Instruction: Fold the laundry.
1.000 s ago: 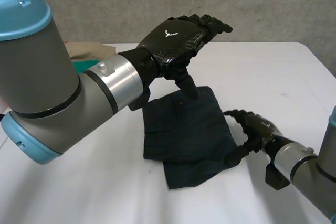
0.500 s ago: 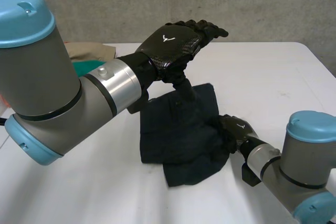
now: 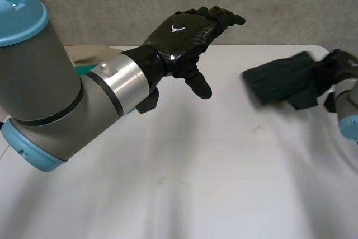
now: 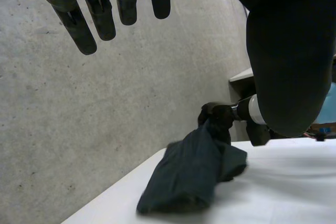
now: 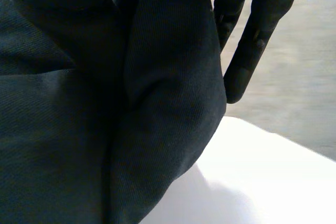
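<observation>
While the white table lies broad under both arms, the dark garment is at its far right corner, bunched into a long roll. In the head view its long axis runs across the table, from the right hand at the table's right edge toward the middle. The free end points to the robot's left and sits a little lower than the gripped end. In the left wrist view the garment slopes down from the right hand to the table. I cannot tell whether its low end touches the top.

The left arm, grey with a light-blue cap, reaches in from the near left. Its left hand is raised above the far middle of the table, well apart from the garment. That hand is released, with its fingers held straight and its thumb hanging downward, and it grips nothing.

The right hand is clamped on the garment's right end. In the right wrist view the cloth lies bunched across its palm, with straight fingers standing just behind the fold. The right arm comes in at the right edge.

A tan cloth and a green thing lie at the far left behind the left arm. A small white winged mark sits on the back of the left hand.
</observation>
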Robot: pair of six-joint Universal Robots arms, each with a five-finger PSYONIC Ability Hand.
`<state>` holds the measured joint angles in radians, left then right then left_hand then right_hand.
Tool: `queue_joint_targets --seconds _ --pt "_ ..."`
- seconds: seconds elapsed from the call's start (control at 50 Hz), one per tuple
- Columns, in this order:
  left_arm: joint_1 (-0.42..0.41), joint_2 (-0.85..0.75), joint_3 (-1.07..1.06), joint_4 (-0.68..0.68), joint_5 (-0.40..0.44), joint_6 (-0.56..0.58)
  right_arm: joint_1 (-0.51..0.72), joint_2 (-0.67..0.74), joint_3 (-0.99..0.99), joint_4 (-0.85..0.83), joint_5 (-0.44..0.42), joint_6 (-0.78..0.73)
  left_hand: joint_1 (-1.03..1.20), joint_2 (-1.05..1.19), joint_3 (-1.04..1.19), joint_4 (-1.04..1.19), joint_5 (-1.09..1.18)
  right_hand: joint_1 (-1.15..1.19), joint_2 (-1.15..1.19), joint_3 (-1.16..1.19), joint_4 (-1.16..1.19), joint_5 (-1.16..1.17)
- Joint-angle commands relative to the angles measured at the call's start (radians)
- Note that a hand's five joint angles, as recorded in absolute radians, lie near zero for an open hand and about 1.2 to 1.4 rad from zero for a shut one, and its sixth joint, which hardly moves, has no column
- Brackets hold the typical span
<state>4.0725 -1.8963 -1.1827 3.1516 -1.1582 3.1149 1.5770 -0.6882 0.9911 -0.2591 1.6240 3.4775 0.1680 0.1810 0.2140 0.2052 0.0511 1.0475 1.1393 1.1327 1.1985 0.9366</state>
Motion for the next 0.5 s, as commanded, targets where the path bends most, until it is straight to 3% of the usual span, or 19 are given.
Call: queue_joint_targets --seconds 0.02,0.1,0.3,0.32,0.34,0.36,0.5 --pt "-0.01 0.003 0.0 -0.002 0.0 -0.005 -0.112 0.268 -0.442 0.167 0.125 0.006 0.007 -0.006 -0.039 -0.031 -0.051 0.349 0.257 0.264 0.198 0.285" --pt "-0.018 0.003 0.005 -0.004 0.002 -0.002 -0.134 0.357 -0.564 0.213 0.116 -0.003 0.007 -0.006 -0.039 -0.031 -0.051 0.349 0.257 0.264 0.198 0.285" --pt "-0.026 0.0 0.012 -0.008 0.002 -0.001 -0.176 0.38 -0.609 0.198 0.108 -0.06 0.007 -0.006 -0.039 -0.031 -0.051 0.349 0.257 0.264 0.198 0.285" --pt "-0.026 0.0 0.012 -0.008 0.002 -0.001 -0.181 0.38 -0.612 0.198 0.099 -0.061 0.007 -0.006 -0.039 -0.031 -0.051 0.064 -0.028 -0.022 -0.087 0.0" --pt "-0.024 0.0 0.012 -0.008 0.002 -0.001 -0.186 0.378 -0.614 0.199 0.077 -0.063 0.007 -0.006 -0.039 -0.031 -0.051 -0.648 -0.74 -0.734 -0.8 -0.712" --pt "-0.024 0.0 0.012 -0.008 0.002 -0.001 -0.189 0.378 -0.615 0.199 0.067 -0.066 0.007 -0.006 -0.039 -0.031 -0.051 -0.873 -0.965 -0.958 -1.024 -0.937" --pt "-0.023 0.003 0.008 -0.005 0.002 -0.005 -0.219 0.381 -0.614 0.199 0.069 -0.152 0.007 -0.006 -0.039 -0.031 -0.051 -0.873 -0.965 -0.958 -1.024 -0.937"
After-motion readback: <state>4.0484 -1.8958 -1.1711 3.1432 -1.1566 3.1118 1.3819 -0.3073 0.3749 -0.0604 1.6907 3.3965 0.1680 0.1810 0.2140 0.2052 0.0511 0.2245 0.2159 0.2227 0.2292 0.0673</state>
